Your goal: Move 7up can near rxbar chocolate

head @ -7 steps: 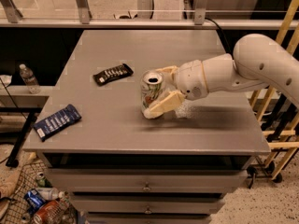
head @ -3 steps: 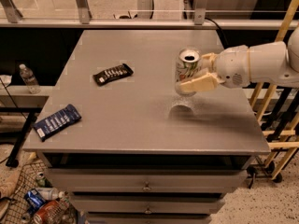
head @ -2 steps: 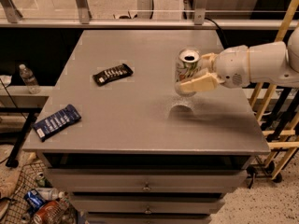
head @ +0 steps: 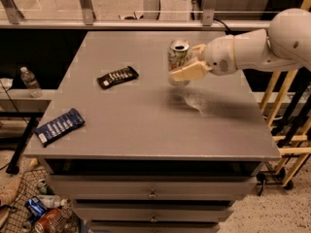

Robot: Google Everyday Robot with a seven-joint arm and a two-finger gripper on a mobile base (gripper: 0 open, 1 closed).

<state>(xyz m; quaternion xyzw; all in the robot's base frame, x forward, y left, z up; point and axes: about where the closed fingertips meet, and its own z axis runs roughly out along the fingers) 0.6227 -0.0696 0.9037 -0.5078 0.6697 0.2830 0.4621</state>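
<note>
The end effector reaches in from the right, clenched around the 7up can, one cream finger across its front and the other behind it. The can's upright, up over the right-centre of the grey worktop, with a shadow on the surface below it. The rxbar chocolate lies flat well apart to the left, and a blue bar sits at the near-left corner.
</note>
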